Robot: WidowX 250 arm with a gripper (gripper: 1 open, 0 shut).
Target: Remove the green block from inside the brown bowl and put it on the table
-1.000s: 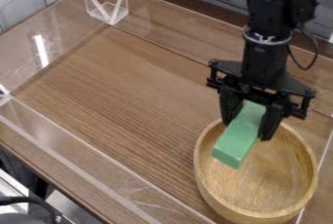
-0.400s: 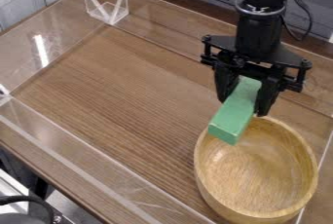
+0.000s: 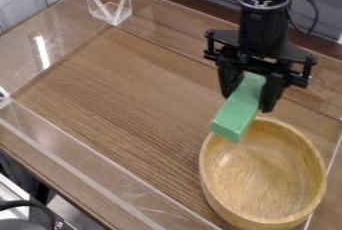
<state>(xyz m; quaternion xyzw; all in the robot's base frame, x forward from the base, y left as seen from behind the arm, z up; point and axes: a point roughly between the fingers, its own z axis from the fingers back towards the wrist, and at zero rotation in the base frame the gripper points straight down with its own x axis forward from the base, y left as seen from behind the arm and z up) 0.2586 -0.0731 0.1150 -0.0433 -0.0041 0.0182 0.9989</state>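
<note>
End effector (image 3: 258, 86) is grasping the green block (image 3: 238, 115), hanging tilted above the brown bowl's (image 3: 214, 179) rim. Recommendation: clear the rim fully, then lower gently onto bare tabletop (image 3: 127, 94).

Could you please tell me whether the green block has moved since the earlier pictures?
Yes. The green block, clamped in the gripper, has risen and shifted left, from inside the brown bowl to above its left rim.

Even, bright light, glare on the clear plastic walls (image 3: 54, 44), slightly soft focus.
</note>
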